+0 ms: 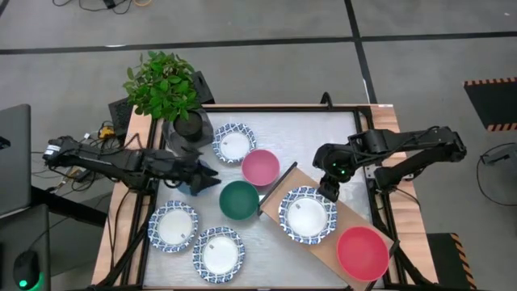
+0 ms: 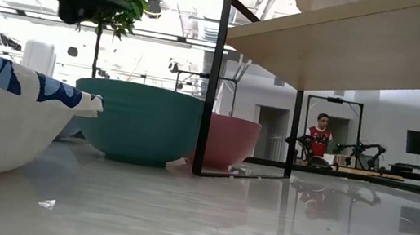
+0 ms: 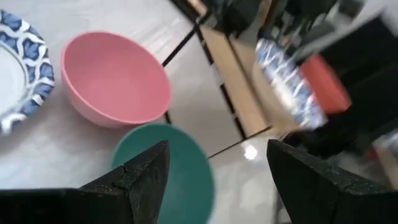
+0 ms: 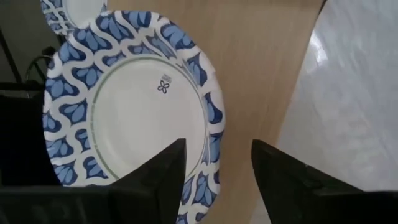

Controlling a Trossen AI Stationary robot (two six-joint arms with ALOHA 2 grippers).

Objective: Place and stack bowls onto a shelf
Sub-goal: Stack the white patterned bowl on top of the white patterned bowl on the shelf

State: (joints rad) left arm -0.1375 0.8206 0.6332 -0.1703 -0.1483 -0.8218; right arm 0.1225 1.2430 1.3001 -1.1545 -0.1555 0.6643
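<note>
Shelf (image 1: 355, 222): holds patterned bowl (image 1: 307, 215), red bowl (image 1: 362, 251).
Left gripper (image 1: 203, 175): jaws spread, empty, beside green bowl (image 1: 239, 200).
Right gripper (image 1: 329, 191): jaws parted, empty, above patterned bowl.
Risk: off-centre grasp tipping green bowl against pink bowl (image 1: 260, 167).

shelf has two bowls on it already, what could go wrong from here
1. The red bowl sits at the near end of the shelf, close to its edge; a nudge there might tip it off.
2. The right tool hovers open at the rim of the white bowl on the shelf; lowering could clip the rim and shift it.
3. The left tool is open near the green bowl, which sits close to the pink bowl; a grasp may bump pink.
</note>
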